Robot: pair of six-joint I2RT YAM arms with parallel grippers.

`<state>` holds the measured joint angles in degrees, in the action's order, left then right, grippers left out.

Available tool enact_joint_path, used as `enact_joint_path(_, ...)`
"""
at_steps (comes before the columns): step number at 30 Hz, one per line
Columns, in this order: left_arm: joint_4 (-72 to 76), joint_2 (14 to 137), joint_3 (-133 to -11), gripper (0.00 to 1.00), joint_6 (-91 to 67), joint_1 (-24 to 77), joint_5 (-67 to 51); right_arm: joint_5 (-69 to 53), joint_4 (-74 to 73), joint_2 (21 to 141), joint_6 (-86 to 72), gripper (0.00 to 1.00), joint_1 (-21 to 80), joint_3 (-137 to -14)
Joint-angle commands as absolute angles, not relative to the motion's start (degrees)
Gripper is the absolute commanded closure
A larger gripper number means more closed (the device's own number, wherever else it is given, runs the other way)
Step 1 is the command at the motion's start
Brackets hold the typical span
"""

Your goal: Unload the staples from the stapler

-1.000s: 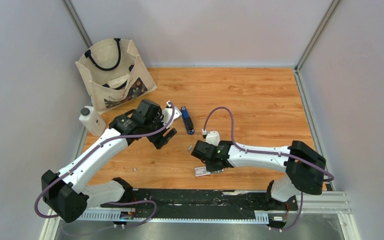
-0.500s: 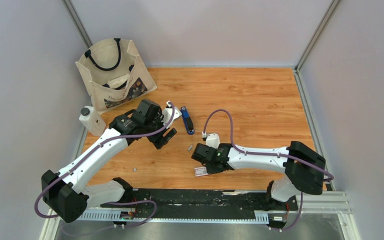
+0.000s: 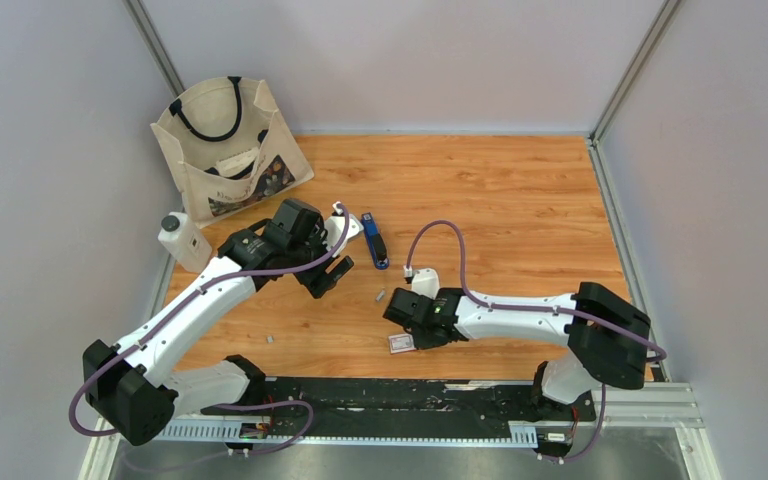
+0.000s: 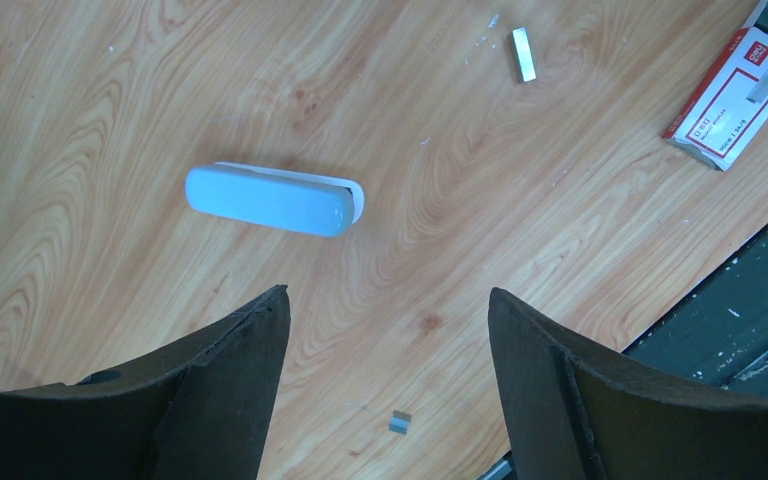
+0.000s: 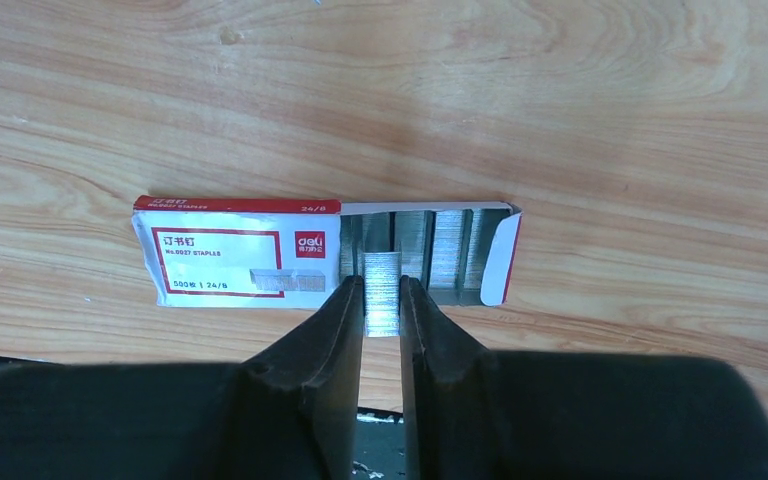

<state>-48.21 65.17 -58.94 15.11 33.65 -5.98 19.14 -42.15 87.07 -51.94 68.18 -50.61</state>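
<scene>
- Nearest me, a short scrap of staples [image 3: 270,340] is lying loose on the wooden table [image 3: 520,200], close to its near edge.
- To the right of it, the right gripper [image 5: 381,284] is pinching a silvery strip of staples [image 5: 380,262] between fingers pressed almost together. The strip's far end is reaching into the open end of the red-and-white box [image 5: 235,260], where more strips [image 5: 448,255] are sitting.
- Just beyond the box, another loose strip [image 4: 523,53] is lying on bare wood.
- The left gripper [image 4: 388,293] is hovering with its fingers spread wide, gripping nothing, above a closed pale blue oblong [image 4: 268,200] with a white underside.
- A longer dark blue body [image 3: 375,241] is lying farther back. Either blue thing could be the stapler, and I cannot tell whether any staples are left inside.
- The unloading is looking well along to me, with staples out on the table and one strip at the box. The two loose pieces are probably what is left to gather.
- The box is showing "deli" in white on red, some Chinese characters, a small line ending in "STAPLES", and what looks like "24/6", though the last digit is unclear.
- At the far left, the white bottle [image 3: 182,240] is showing a label, and the tote bag [image 3: 228,140] is carrying a print too small to read.
</scene>
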Motion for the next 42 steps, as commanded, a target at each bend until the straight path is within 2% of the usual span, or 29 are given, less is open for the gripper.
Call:
enact_joint_path(1,-47.9,65.1,-58.9,0.20,15.2,33.4,-6.4,19.3,-40.4,88.2,-51.1,0.79,68.6,-52.2)
enact_joint_path(4,-47.8,65.0,-58.8,0.20,15.3,33.4,-6.5,19.3,-40.4,88.4,-50.8,0.76,68.6,-52.2)
enact_joint_path(9,-47.8,65.1,-58.8,0.20,15.2,33.4,-6.6,19.8,-40.3,88.4,-50.6,0.62,68.3,-52.2)
enact_joint_path(16,-48.0,65.0,-58.7,0.20,15.1,33.4,-6.9,20.0,-40.0,88.1,-50.5,0.60,68.2,-52.4)
enact_joint_path(21,-47.9,65.3,-58.6,0.20,14.9,33.4,-7.6,19.3,-38.5,83.0,-50.3,0.61,68.4,-50.6)
enact_joint_path(28,-48.2,66.1,-59.2,0.20,14.9,33.4,-8.2,18.0,-36.0,73.6,-50.1,0.74,68.6,-45.4)
enact_joint_path(35,-48.3,66.1,-59.2,0.20,14.9,33.5,-8.1,12.8,-33.5,74.4,-48.3,0.98,68.6,-42.4)
enact_joint_path(42,-48.3,66.0,-59.0,0.20,15.1,33.4,-7.9,10.1,-31.8,76.2,-46.4,0.98,68.7,-41.9)
